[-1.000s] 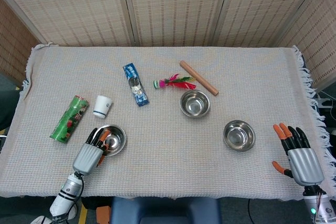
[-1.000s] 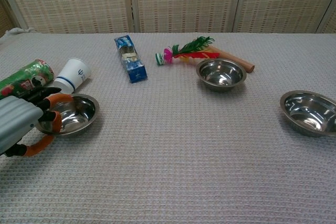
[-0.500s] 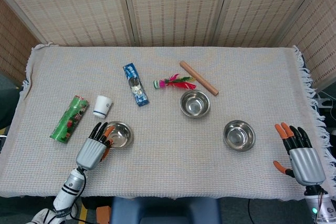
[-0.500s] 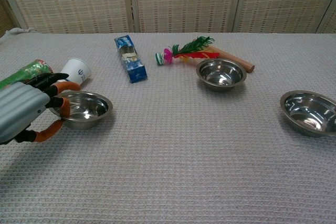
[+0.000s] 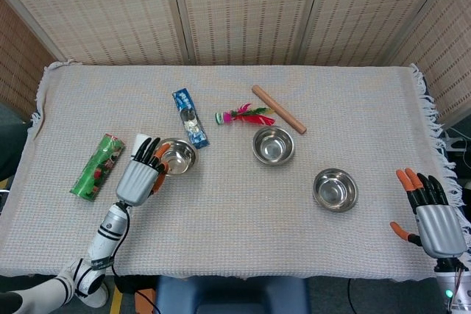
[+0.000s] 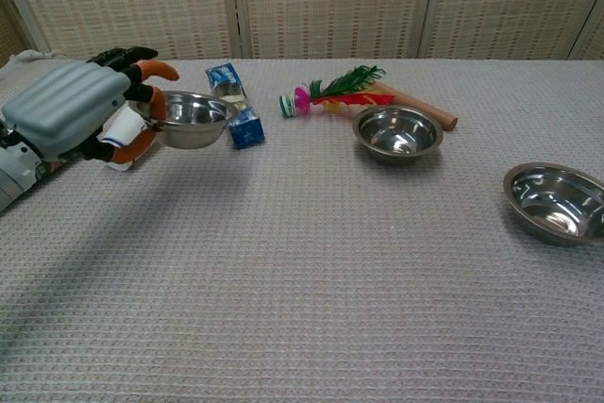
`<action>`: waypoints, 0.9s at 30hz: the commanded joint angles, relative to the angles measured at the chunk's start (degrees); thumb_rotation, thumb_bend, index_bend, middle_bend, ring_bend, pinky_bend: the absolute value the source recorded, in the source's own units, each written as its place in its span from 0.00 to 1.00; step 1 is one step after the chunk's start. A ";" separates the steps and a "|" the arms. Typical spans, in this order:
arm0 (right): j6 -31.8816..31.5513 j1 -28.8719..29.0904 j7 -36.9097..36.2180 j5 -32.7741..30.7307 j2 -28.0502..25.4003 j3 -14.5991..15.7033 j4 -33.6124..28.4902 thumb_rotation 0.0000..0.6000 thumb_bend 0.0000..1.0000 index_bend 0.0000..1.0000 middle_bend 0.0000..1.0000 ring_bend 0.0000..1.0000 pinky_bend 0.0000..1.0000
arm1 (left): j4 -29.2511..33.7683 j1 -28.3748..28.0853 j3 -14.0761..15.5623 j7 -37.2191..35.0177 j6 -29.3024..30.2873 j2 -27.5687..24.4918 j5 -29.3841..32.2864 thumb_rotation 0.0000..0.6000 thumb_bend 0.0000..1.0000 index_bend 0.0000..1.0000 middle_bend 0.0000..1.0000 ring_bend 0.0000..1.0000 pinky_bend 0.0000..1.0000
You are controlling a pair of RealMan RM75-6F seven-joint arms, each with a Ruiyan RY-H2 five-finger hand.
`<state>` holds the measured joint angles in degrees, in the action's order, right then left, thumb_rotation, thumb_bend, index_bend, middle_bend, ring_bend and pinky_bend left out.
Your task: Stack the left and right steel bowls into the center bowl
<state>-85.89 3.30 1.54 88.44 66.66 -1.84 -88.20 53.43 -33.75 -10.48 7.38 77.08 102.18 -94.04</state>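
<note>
Left hand (image 6: 80, 109) grips the left steel bowl (image 6: 189, 119) by its near rim and holds it clear of the tablecloth (image 5: 235, 204); the bowl sits roughly level, nothing inside. Just behind the hand lies a white paper cup (image 6: 121, 129) on its side, and beyond that a green packet (image 5: 97, 166). A blue packet (image 5: 190, 118) lies just past the raised bowl. The center bowl (image 5: 273, 145) stands on the cloth, empty, near a feathered shuttlecock (image 5: 244, 115) and a wooden stick (image 5: 278, 109). The right bowl (image 5: 335, 190) stands empty, well apart from the right hand (image 5: 434, 217), which holds nothing, fingers spread.
</note>
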 commanded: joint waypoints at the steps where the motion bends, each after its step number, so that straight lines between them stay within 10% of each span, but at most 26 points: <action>1: -0.10 -0.06 -0.46 -0.36 -0.24 -0.28 -0.07 1.00 0.07 0.00 0.00 0.00 0.00 | 0.56 -4.03 -3.00 -1.79 -2.72 0.78 1.90 1.00 0.61 0.63 0.14 0.00 0.10; 27: 0.32 -0.78 -8.07 -3.66 -4.00 -2.00 -0.15 1.00 0.07 0.00 0.00 0.00 0.00 | -29.53 -37.56 -12.34 -5.58 -20.72 26.97 11.20 1.00 0.60 0.58 0.14 0.00 0.10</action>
<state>-85.47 2.60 -6.34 84.84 62.80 -3.76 -88.35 26.66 -69.03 -22.69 2.48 58.18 126.89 -83.63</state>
